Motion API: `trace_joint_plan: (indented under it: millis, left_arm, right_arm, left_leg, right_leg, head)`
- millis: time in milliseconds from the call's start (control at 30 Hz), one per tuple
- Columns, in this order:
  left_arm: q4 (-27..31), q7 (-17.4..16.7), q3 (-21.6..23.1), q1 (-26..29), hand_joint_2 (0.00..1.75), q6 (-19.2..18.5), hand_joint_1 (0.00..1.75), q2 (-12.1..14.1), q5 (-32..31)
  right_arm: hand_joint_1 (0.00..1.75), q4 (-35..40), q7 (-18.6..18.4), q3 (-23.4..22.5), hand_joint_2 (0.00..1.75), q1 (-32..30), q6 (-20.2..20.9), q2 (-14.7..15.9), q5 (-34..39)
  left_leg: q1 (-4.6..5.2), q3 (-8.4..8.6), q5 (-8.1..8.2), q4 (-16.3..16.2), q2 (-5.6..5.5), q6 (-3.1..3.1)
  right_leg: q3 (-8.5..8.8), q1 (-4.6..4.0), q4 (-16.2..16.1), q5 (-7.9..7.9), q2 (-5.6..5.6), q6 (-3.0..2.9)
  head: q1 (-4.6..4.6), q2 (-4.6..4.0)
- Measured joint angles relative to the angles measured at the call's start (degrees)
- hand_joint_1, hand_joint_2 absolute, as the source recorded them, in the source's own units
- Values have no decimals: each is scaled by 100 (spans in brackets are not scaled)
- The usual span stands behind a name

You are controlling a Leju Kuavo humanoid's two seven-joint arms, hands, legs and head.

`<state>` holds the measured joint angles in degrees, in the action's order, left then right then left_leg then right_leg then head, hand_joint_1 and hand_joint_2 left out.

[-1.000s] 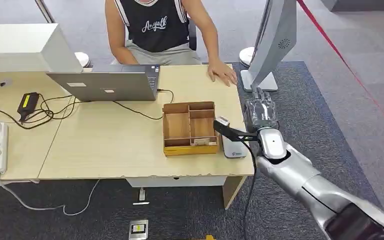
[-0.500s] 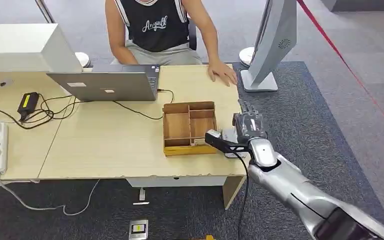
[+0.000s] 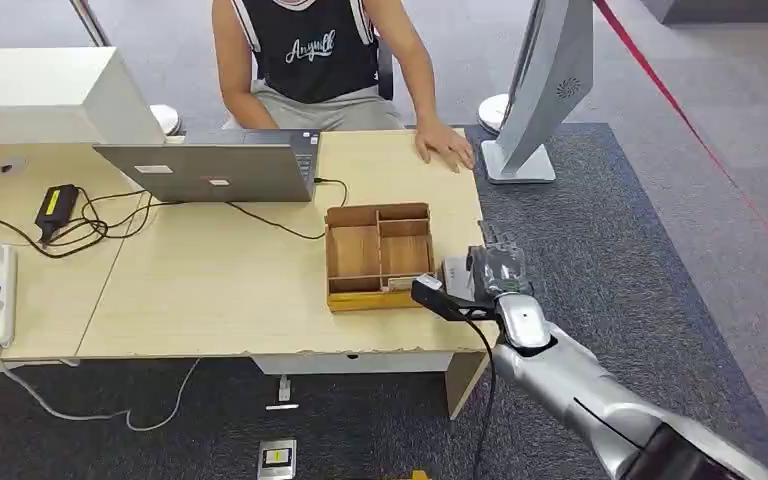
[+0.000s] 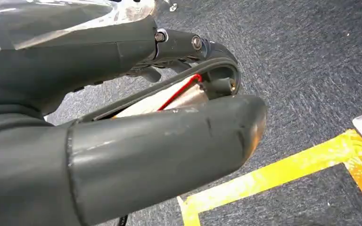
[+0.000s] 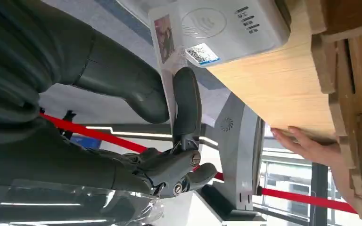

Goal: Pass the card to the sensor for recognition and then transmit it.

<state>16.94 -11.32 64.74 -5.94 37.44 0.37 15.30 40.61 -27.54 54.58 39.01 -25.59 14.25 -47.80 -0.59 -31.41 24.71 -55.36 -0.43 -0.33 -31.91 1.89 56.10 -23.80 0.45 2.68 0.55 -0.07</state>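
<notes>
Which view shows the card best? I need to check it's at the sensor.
The right wrist view: the card, pinched by the right hand, sits beside the white sensor. In the head view the hand hides the card. The left wrist view faces the floor.

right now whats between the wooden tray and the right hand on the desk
The white card reader sits between the wooden tray and the right hand, as the head view shows. The right wrist view has the hand pinching the card at the reader's edge.
</notes>
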Motion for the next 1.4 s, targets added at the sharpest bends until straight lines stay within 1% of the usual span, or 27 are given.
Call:
trace_joint_plan:
  millis: [233, 400, 667, 867, 1067, 1233, 1333, 1400]
  left_arm:
    - [0, 4, 0, -2, 0, 0, 0, 2, -2]
    - [0, 4, 2, -7, 0, 0, 0, 2, -2]
    - [0, 22, 2, -5, 0, 0, 0, 4, 28]
    - [0, 39, 2, -3, 0, 2, 0, 4, 28]
    - [0, 4, 13, -4, 0, 13, 0, 4, 7]
    - [0, -35, 24, -3, 0, 13, 0, 15, 31]
    - [0, -65, 24, -3, 0, 26, 0, 15, 81]
    - [0, -72, 24, -3, 0, 28, 0, 15, 109]
  right_arm:
    - [175, -118, 24, 0, 175, -23, -31, -22, 90]
    - [175, -205, 120, 0, 175, -48, -92, -33, 140]
    - [175, -319, 136, 0, 175, -73, -101, -89, 155]
    - [175, -369, 101, 0, 175, -57, -205, -144, 157]
    - [175, -347, -2, 0, 175, 19, -210, -153, 138]
    - [175, -280, -44, 2, 175, 183, -243, -210, 28]
    - [175, -151, -109, 2, 175, 397, -334, -265, -81]
    - [175, -18, -179, 0, 175, 565, -310, -269, -157]
  left_leg:
    - [0, 1, 0, 0, 0, 0]
    - [0, 1, 0, 0, 0, 0]
    - [0, 1, 0, 0, 0, 0]
    - [0, -1, 0, 0, 0, 0]
    - [0, -1, 0, 0, 0, 0]
    - [0, -2, 0, 0, 0, 0]
    - [0, 0, -1, 0, 1, -1]
    - [0, 1, -2, 0, 0, -1]
  right_leg:
    - [0, 0, 0, 0, 0, 0]
    - [1, 0, 0, 0, 0, 0]
    - [1, 0, 0, 0, 0, 0]
    - [1, 0, 0, 0, 0, 0]
    - [2, 0, 1, 0, 0, 0]
    - [3, 0, 3, 1, 0, 0]
    - [1, 0, 3, 2, 0, -2]
    - [1, 0, 3, 2, 0, -2]
  head:
    - [0, -2]
    - [0, 0]
    - [0, -2]
    - [0, 0]
    - [2, -2]
    - [0, -2]
    - [0, -2]
    - [2, -2]
